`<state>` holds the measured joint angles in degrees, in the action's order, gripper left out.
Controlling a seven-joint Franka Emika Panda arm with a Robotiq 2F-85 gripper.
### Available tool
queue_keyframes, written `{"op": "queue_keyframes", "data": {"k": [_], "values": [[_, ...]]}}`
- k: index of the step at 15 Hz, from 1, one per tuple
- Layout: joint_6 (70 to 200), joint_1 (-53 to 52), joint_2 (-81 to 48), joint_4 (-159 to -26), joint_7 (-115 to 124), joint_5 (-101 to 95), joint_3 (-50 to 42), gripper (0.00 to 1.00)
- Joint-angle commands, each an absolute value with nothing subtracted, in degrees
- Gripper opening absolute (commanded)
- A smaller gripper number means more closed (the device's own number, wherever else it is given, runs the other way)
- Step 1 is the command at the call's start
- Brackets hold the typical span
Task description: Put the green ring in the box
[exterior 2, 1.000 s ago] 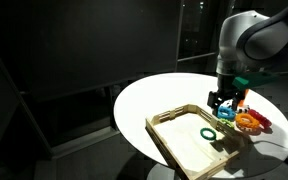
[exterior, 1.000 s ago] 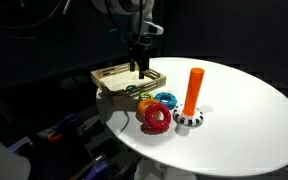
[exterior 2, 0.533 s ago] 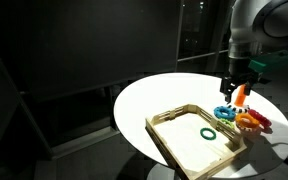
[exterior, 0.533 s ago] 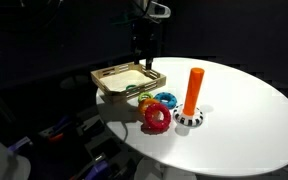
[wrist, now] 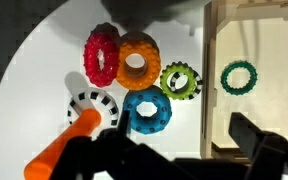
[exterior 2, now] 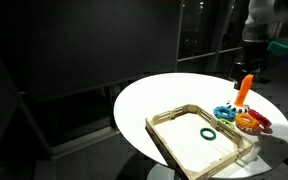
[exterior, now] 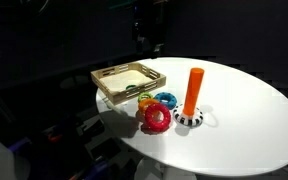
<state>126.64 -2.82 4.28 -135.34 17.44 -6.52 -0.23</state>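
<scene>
The green ring [exterior 2: 209, 133] lies flat inside the box [exterior 2: 165, 131], a shallow light-wood tray. In the wrist view the ring [wrist: 238, 77] lies just past the box's rim [wrist: 209, 100]. In an exterior view the box [exterior: 108, 88] shows, and so does the ring inside it. My gripper [wrist: 184, 150] is open and empty, high above the table near the box's edge. It shows at the top of both exterior views [exterior: 149, 35] [exterior 2: 252, 62].
A yellow-green toothed ring [wrist: 180, 80], an orange ring [wrist: 137, 60], a red ring [wrist: 101, 56] and a blue ring [wrist: 145, 112] lie together on the white round table [exterior: 254, 120] beside the box. An orange peg [exterior: 193, 90] stands on a black-and-white base.
My gripper has risen from just above the box to well above the table and drifted toward the peg. The green ring stays in the box.
</scene>
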Motion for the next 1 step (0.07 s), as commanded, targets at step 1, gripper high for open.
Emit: {"op": "queue_keyframes", "data": {"k": [1], "values": [[126.52,-1.87,4.58,-135.41,17.19,-6.37,0.61,1.00]]}}
